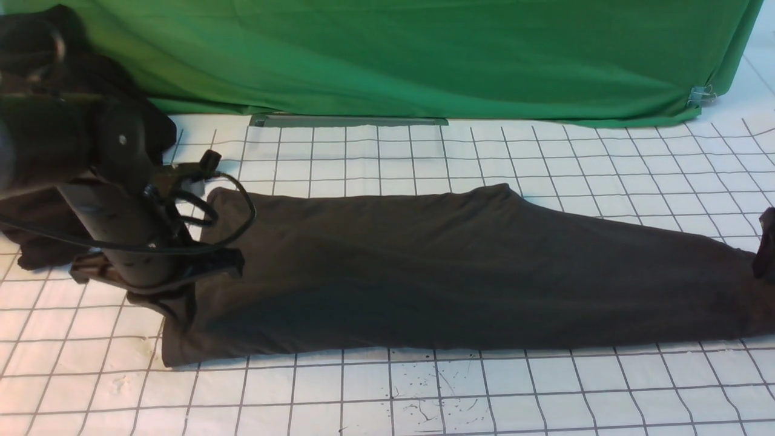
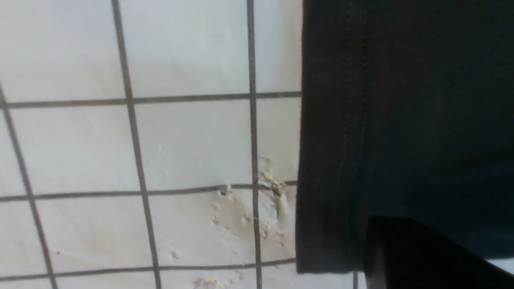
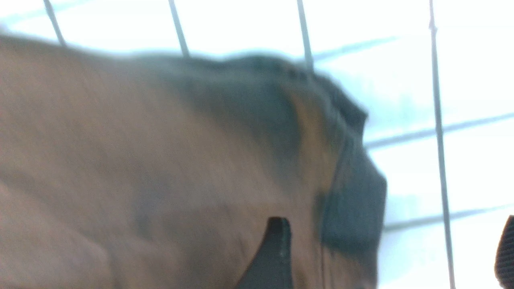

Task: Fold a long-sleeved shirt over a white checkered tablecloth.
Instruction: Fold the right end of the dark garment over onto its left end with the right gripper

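We're mid-fold: long-sleeved shirt (image 1: 460,272) lies as a long band on the white checkered tablecloth (image 1: 484,393), L jaws (image 2: 425,257) pressed together on its hem, R jaws (image 3: 393,257) spread beside the collar end; next, regrip w/ R.

A green cloth (image 1: 424,54) hangs across the back of the scene, its lower edge creased. A small metal clip (image 1: 701,95) pinches its right corner. A grey strip (image 1: 348,121) lies flat just under the hem, near the middle. A lumpy black heap of fabric (image 1: 36,233) sits at the far left.
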Robot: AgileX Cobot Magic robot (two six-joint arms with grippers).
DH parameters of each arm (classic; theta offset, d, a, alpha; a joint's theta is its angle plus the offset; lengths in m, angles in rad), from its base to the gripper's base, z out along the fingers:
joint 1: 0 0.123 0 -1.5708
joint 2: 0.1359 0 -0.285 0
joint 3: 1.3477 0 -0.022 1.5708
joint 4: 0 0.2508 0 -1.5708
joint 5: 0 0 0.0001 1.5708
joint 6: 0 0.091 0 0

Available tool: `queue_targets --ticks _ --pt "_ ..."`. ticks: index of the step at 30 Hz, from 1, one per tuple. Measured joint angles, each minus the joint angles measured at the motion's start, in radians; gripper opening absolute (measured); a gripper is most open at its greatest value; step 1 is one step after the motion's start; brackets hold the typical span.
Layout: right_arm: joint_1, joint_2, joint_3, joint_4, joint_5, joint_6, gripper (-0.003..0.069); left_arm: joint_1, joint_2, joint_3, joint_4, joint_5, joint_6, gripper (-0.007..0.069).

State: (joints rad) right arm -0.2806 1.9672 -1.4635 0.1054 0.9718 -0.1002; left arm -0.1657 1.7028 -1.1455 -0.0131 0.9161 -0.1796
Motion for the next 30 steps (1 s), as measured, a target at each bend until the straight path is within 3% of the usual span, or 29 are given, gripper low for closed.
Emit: queue_targets --ticks 7,10,12,14,15,18,24,30 --pt "0.036 0.096 0.0 0.008 -0.03 -0.025 0.0614 0.0 -0.112 0.0 -0.007 0.048 0.002 -0.0002" --pt "0.055 0.119 -0.009 0.004 -0.032 -0.042 0.0556 0.0 -0.152 0.0 -0.007 0.054 0.005 -0.0002" --pt "0.066 0.122 -0.014 0.005 -0.031 -0.057 0.0465 0.0 -0.177 0.0 -0.007 0.058 0.005 -0.0002" --pt "0.082 0.124 -0.02 0.019 -0.025 -0.082 0.0218 0.0 -0.207 0.0 -0.007 0.06 0.005 -0.0002" --pt "0.087 0.124 -0.021 0.019 -0.021 -0.082 0.0148 0.0 -0.213 0.0 -0.006 0.06 0.005 -0.0002" --pt "0.089 0.119 -0.032 0.018 -0.002 -0.082 0.0059 0.0 -0.237 0.0 0.013 0.074 0.012 -0.0002" --pt "0.088 0.06 -0.088 0.004 0.082 -0.021 0.0052 0.0 -0.272 0.0 0.027 0.095 0.02 -0.0002" --pt "0.18 -0.054 -0.171 0.043 0.201 -0.002 0.0052 0.0 -0.284 0.0 0.032 0.069 0.022 -0.0002"
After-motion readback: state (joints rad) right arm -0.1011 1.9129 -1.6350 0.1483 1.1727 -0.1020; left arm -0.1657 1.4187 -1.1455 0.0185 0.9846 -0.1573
